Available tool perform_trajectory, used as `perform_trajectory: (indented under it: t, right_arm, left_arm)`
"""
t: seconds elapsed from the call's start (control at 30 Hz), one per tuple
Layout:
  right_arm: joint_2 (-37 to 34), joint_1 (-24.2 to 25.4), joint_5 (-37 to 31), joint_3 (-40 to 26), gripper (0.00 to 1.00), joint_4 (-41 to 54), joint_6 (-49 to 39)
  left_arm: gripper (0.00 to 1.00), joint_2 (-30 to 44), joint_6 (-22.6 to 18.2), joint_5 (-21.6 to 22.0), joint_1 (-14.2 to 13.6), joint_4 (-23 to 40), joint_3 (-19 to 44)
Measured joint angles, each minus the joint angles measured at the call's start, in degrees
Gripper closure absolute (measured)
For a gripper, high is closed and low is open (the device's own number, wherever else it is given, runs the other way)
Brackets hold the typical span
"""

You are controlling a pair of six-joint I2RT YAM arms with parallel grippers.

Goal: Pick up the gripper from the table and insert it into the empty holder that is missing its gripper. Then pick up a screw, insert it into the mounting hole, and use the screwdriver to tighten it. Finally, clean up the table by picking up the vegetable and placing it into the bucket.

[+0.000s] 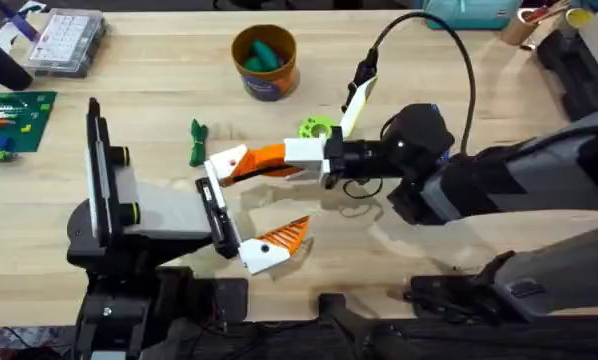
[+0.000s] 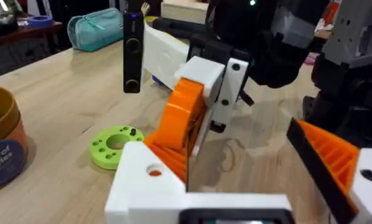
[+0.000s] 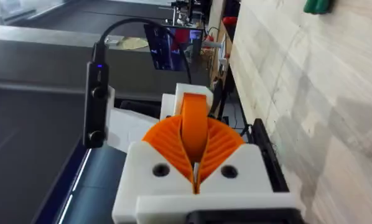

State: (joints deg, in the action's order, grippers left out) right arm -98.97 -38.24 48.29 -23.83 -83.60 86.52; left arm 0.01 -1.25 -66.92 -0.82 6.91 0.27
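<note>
Midway over the table, the right gripper (image 1: 266, 160), pads pinched shut on the orange gripper (image 3: 195, 127), points along its long axis at the holder (image 1: 222, 160) on the left gripper (image 1: 231, 205), whose jaws stand wide.

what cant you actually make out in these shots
- Whether the gripper is fully seated in the holder: too small in the overhead view, and the right gripper covers it in the right wrist view.
- The bucket: cut by the left wrist view's edge.
- The vegetable: cut by the right wrist view's edge.
- Screws: too small to tell in the overhead view.
</note>
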Motion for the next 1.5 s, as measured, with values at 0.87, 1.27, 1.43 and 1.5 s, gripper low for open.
perform_trajectory:
  t: [0.87, 1.27, 1.43, 1.5]
  right_arm:
    - [0.00, 0.00, 0.23, -0.55, 0.977, 0.53, -0.47]
    - [-0.32, -0.01, -2.21, -1.17, 0.082, 1.32, -1.27]
    - [-0.32, 0.00, -2.23, -1.19, 0.007, 1.30, -1.31]
    - [-0.32, 0.00, -2.22, -1.19, 0.007, 1.30, -1.30]
  left_arm:
    - [0.011, 0.00, -0.02, 0.50, 0.02, -0.06, 0.00]
    - [0.011, 0.00, -0.32, -1.46, -0.37, 0.25, 0.04]
    - [0.011, 0.00, -0.32, -1.48, -0.37, 0.25, 0.04]
    - [0.011, 0.00, -0.32, -1.48, -0.37, 0.25, 0.04]
